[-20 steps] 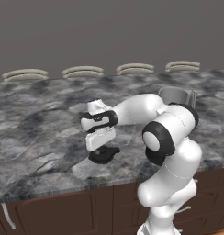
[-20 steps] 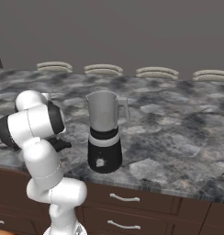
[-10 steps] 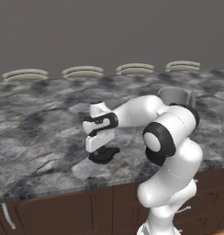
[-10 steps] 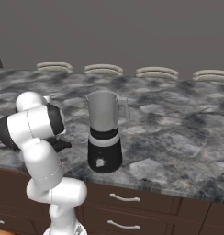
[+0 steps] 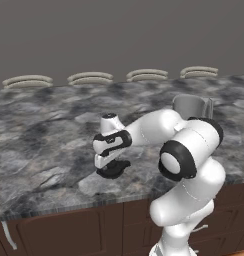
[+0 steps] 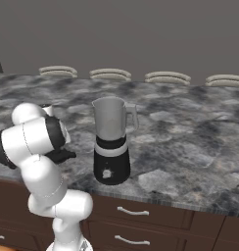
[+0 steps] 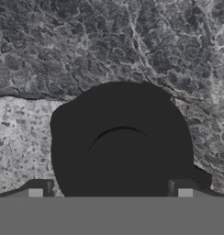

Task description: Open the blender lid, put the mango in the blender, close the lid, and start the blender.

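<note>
Blender lid (image 7: 123, 151) (centre knob, close-up)

We see the white arm reaching forward and left from the lower right, its end effector (image 5: 110, 162) pointing down just above the blender lid (image 5: 114, 170). The black lid lies flat on the grey marbled bench (image 5: 39, 135), near the front edge. We can make out that the jaws stand open. Behind the arm's shoulder the translucent grey jar of the blender (image 5: 191, 106) shows partly. Four pale stool backs show behind the bench. Dark cabinets (image 5: 69, 232) run below.
</note>
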